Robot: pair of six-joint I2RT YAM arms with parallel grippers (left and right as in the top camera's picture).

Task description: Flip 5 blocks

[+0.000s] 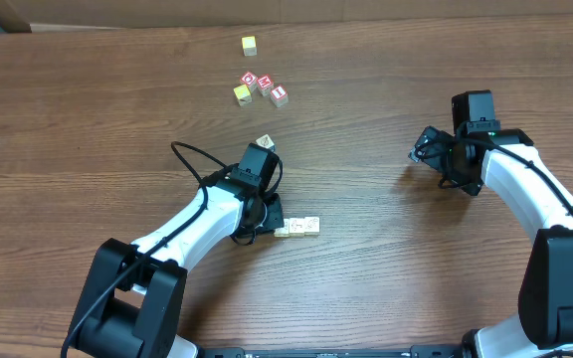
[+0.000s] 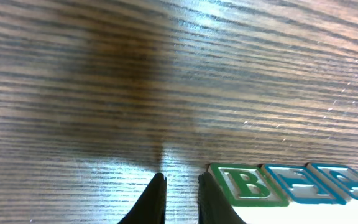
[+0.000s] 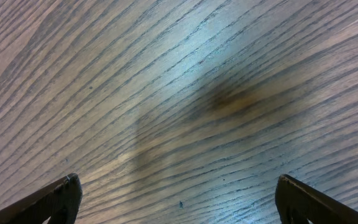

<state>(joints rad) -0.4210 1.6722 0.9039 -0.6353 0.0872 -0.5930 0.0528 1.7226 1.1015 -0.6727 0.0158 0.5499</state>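
Left gripper (image 2: 180, 182): fingers nearly pressed together, nothing between. Row of lettered blocks (image 2: 291, 185) just beside one finger. Single cream block (image 1: 265, 143) just beyond it. Right gripper (image 3: 179, 194): spread wide, empty, well apart from the blocks.

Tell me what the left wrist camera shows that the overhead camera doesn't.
Only the left wrist view: framed letters on the row of blocks, a green B then blue ones, and the left gripper all but shut beside them, holding nothing. Only the overhead view: the open right gripper, a lone pale block apart from the row, and the red cubes and yellow cubes farther back. Both: the row of blocks on the wooden table.
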